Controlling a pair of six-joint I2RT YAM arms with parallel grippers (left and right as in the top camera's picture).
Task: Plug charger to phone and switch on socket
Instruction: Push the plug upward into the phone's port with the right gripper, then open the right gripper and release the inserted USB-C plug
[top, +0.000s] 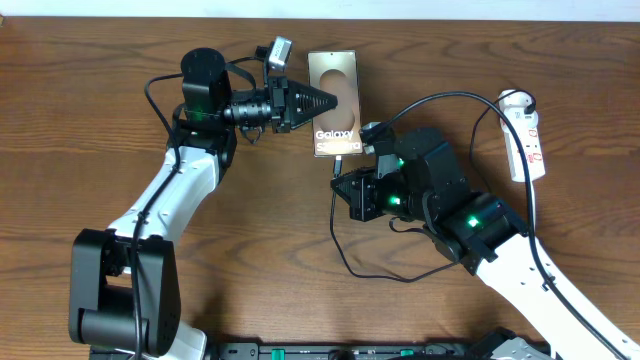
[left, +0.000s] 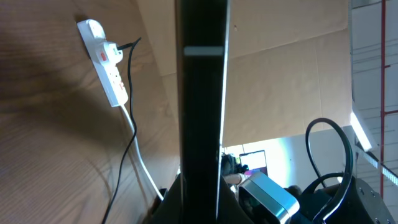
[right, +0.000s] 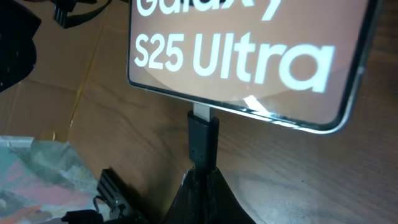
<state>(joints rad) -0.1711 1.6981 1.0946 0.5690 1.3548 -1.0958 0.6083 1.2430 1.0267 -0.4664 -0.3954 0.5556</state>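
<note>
The phone (top: 333, 75) is held face up above the table at the top middle, brownish-gold with white text. My left gripper (top: 318, 101) is shut on its left edge; in the left wrist view the phone (left: 200, 112) shows edge-on as a dark bar between the fingers. My right gripper (top: 347, 168) is shut on the charger's small plug tip (right: 203, 142), whose silver end meets the phone's bottom edge (right: 249, 56); some silver still shows. The charger cable (top: 345, 262) loops across the table. The white socket (top: 526, 135) lies at the right with the black plug (top: 522, 100) in it; it also shows in the left wrist view (left: 107, 65).
The socket's white cord (left: 140, 155) runs toward the front of the table. Cardboard and clutter lie beyond the table's edge in both wrist views. Bare wooden tabletop (top: 80, 120) spreads to the left and front.
</note>
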